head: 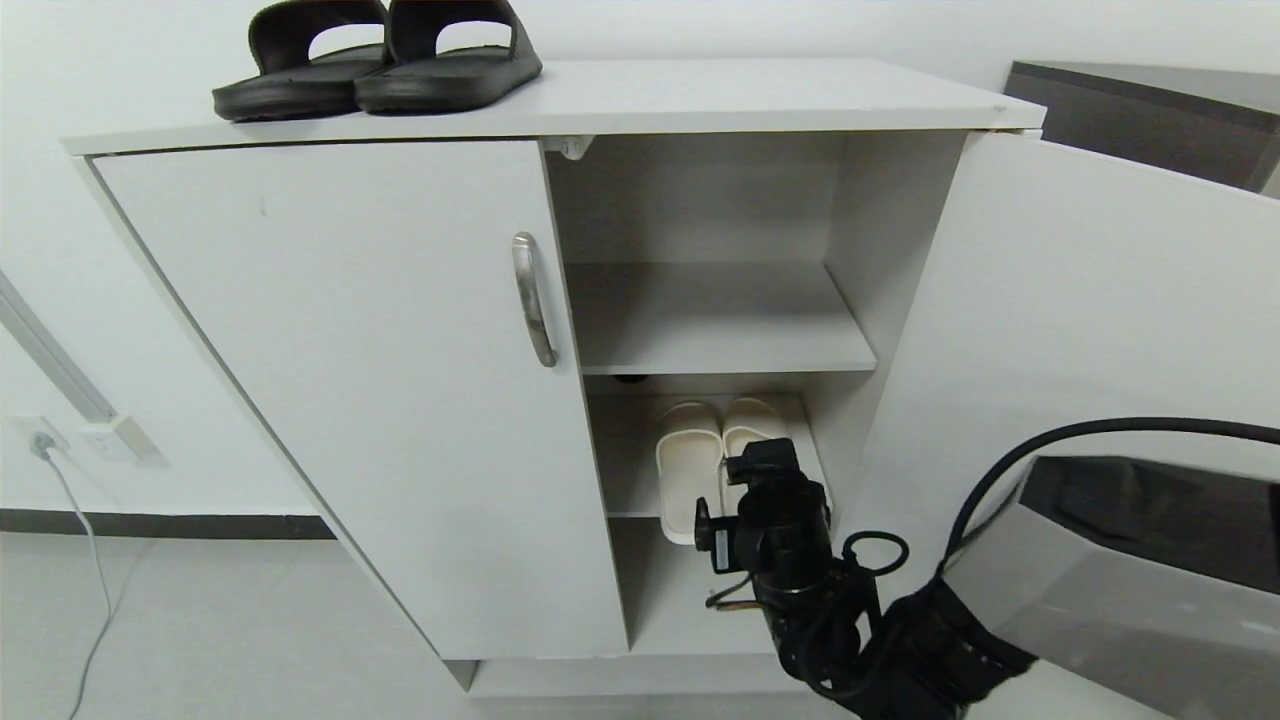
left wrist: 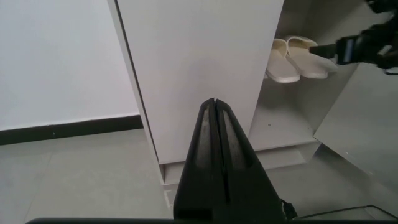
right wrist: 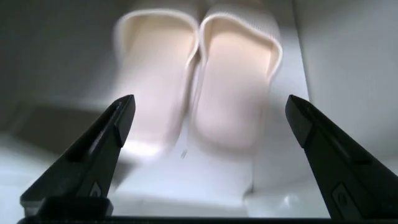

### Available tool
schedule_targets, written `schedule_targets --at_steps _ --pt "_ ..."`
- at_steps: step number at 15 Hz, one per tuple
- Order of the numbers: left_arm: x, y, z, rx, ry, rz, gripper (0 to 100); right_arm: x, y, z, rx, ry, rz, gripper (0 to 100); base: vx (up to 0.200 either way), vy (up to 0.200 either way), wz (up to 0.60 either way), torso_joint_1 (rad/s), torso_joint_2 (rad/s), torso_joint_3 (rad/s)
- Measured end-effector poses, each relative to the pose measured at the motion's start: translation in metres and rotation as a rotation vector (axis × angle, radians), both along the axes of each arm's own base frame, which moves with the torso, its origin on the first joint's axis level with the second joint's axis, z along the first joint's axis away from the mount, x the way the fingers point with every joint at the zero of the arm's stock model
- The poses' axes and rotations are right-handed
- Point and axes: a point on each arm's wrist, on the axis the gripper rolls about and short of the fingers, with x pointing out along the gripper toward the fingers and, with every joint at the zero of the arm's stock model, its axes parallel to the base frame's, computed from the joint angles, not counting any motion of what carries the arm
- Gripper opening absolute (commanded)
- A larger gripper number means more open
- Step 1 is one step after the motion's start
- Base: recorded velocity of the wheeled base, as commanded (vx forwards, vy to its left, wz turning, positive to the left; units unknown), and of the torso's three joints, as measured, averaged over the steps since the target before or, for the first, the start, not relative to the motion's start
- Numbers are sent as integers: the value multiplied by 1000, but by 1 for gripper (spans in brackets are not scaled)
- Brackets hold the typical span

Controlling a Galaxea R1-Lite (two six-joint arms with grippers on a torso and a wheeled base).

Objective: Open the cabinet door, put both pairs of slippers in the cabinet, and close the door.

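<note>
A pair of black slippers (head: 375, 65) rests on top of the white cabinet (head: 750, 95), at its left end. The cabinet's right door (head: 1080, 300) is swung open and the left door (head: 350, 380) is closed. Side by side on the lower shelf lies a pair of white slippers (head: 715, 455) (right wrist: 199, 81) (left wrist: 295, 56). My right gripper (head: 762, 470) (right wrist: 210, 104) is open just in front of the white pair, not touching them. Lower down, facing the closed left door, my left gripper (left wrist: 214, 109) is shut with nothing in it.
The middle shelf (head: 720, 335) is bare. A metal handle (head: 533, 298) is on the left door. A wall socket and cable (head: 45, 445) are at the far left above the floor. A dark-topped piece of furniture (head: 1150, 110) stands behind the open door.
</note>
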Motion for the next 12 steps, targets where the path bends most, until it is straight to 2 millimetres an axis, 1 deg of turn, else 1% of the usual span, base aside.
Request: schedule_targets --at_steps 1,2,4,6,12 --pt "0 0 0 0 0 0 0 -16 0 2 5 12 28 100 0 0 0 0 0 0" --pt "0 0 0 0 0 0 0 -26 1 6 13 12 49 100 0 0 0 0 0 0" --pt "0 0 0 0 0 0 0 -33 0 12 18 8 63 100 0 0 0 0 0 0" --pt "0 0 0 0 0 1 0 -35 0 15 23 4 66 100 0 0 0 0 0 0" --pt "0 0 0 1 -1 0 0 -37 0 16 24 3 69 100 -200 0 0 5 4 0"
